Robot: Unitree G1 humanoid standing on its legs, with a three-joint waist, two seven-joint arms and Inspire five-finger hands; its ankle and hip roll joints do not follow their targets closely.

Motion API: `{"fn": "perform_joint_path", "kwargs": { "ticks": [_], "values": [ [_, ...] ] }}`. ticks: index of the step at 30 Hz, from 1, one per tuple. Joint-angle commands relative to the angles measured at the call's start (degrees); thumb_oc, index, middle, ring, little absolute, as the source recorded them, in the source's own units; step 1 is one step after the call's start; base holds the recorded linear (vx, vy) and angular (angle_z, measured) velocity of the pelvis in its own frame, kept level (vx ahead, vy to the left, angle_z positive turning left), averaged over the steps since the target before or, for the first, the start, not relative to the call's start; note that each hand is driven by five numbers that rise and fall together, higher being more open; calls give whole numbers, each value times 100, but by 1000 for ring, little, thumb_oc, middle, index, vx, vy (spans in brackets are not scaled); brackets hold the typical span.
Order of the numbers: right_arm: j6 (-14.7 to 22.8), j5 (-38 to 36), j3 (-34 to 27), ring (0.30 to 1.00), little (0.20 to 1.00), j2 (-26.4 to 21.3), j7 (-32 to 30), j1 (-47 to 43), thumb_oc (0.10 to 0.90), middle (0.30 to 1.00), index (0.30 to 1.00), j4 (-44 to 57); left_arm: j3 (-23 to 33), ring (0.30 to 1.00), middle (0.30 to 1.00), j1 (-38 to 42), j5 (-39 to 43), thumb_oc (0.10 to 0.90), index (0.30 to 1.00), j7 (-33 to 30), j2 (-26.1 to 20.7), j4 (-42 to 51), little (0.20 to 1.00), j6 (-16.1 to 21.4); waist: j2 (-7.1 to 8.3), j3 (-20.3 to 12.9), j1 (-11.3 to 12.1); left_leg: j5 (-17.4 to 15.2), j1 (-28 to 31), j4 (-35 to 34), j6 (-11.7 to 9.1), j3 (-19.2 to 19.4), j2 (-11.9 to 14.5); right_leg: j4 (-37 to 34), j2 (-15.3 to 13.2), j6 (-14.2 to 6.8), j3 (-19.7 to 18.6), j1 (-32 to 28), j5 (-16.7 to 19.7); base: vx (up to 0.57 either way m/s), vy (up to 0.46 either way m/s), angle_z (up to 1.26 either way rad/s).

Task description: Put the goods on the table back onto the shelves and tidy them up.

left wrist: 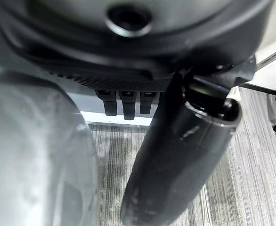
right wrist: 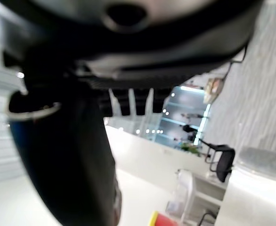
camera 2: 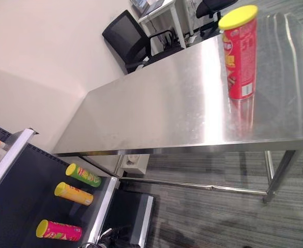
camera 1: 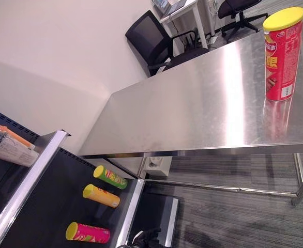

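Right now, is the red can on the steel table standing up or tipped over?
Upright. The red can stands on its base on the steel table, yellow lid on top, its reflection showing in the metal just below it.

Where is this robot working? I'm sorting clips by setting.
Probably an office room set up as a mock shop: a long stainless-steel table, a dark shelf rack holding snack tubes, and black office chairs behind.

One canister (camera 1: 282, 53) stands upright on the table (camera 1: 193, 108), near its right end. Left of the table and lower sits the shelf (camera 1: 48, 206) — three tubes (camera 1: 101, 196) lie on it in a row. Behind the table stand office chairs (camera 1: 156, 41).
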State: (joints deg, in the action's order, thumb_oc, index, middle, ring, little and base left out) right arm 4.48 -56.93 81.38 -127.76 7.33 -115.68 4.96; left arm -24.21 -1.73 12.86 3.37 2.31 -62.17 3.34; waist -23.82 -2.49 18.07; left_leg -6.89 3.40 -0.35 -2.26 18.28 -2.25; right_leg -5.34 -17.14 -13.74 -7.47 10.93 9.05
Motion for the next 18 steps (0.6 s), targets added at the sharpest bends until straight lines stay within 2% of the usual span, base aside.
{"fn": "perform_joint_path", "kwargs": {
  "ticks": [1, 7, 15, 18],
  "values": [
    [669, -339, -116, 900, 900, -125, -85, 353, 800, 900, 900, 348, -544, 900, 900, 543, -125, 800, 900, -85, 3207, -536, 900, 115, -598, -735, 591, 672, -303, -463, -91, -135, 296, 249, 649, 481, 685, -473, -1240, 11, -6, 3],
    [701, -296, -116, 900, 900, 57, -83, 651, 800, 900, 900, 527, -446, 900, 900, 506, -159, 800, 900, -70, 3207, -487, 900, 123, -598, -755, 514, 677, -324, -462, -96, -116, 265, 245, 616, 480, 674, -439, -1259, 2, -1, 1],
    [648, -47, -116, 900, 900, 523, -224, 1202, 800, 900, 900, 255, -68, 900, 900, 377, -133, 800, 900, -53, 3207, -421, 900, 115, -598, -824, 194, 731, -374, -458, -80, -100, 123, 235, 466, 456, 632, -394, -1316, 1, 0, 0],
    [617, -58, -116, 900, 900, 530, -229, 1201, 800, 900, 900, 154, -97, 900, 900, 345, -134, 800, 900, -67, 3207, -401, 900, 112, -598, -830, 196, 738, -384, -459, -70, -124, 94, 242, 431, 452, 651, -398, -1337, 0, 0, 0]
  ]
}}
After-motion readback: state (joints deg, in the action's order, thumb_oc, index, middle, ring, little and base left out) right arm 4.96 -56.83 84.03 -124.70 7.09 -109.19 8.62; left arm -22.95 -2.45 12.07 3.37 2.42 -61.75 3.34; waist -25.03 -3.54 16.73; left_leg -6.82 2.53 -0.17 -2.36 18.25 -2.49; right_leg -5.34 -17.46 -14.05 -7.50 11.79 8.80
